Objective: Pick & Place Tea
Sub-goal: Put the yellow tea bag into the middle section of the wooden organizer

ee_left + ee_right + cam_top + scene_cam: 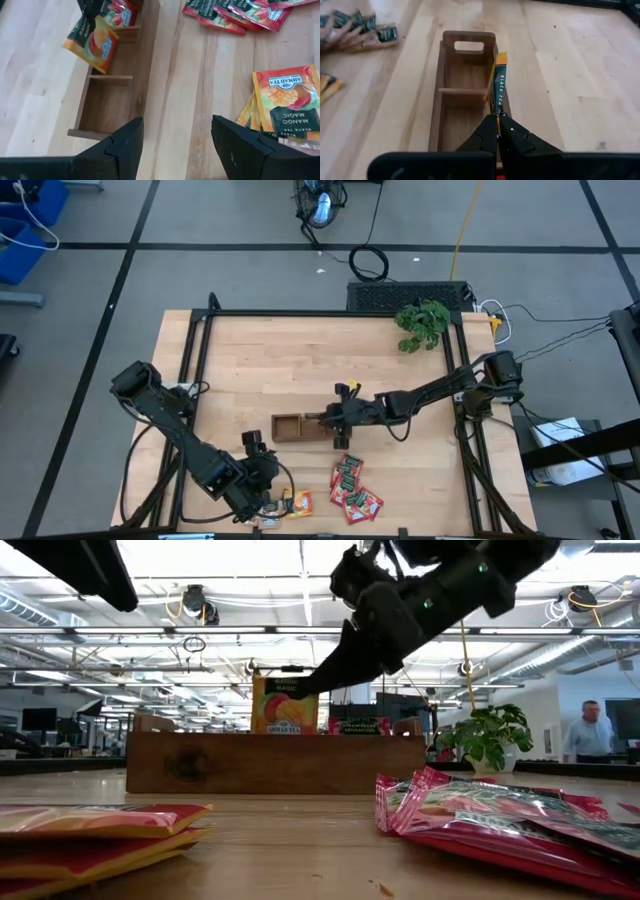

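The tea lies in two heaps near the table's near edge: orange sachets [297, 502] [282, 100] and red sachets [352, 490] [235, 12]. The brown wooden tray [300, 426] [465, 95] lies just beyond them. My right gripper [335, 420] [498, 119] is over the tray, shut on one orange sachet [283, 705] [92, 42]. A red sachet [360, 725] stands inside the tray. My left gripper [265, 478] [175, 145] is open above bare table, between the tray and the orange heap. My right gripper pinches the orange sachet by its upper edge [497, 112] between the two fingers. The fingers [335, 660] slant down from the table's right side. The sachet hangs tilted below them over the tray's middle; whether its lower edge touches the tray, I cannot tell.
A leafy green plant [422, 325] [490, 735] stands at the table's far right corner. A black frame [300, 314] runs around the table. A person [590, 730] stands in the room beyond. Bare wood lies between the tray and the far edge.
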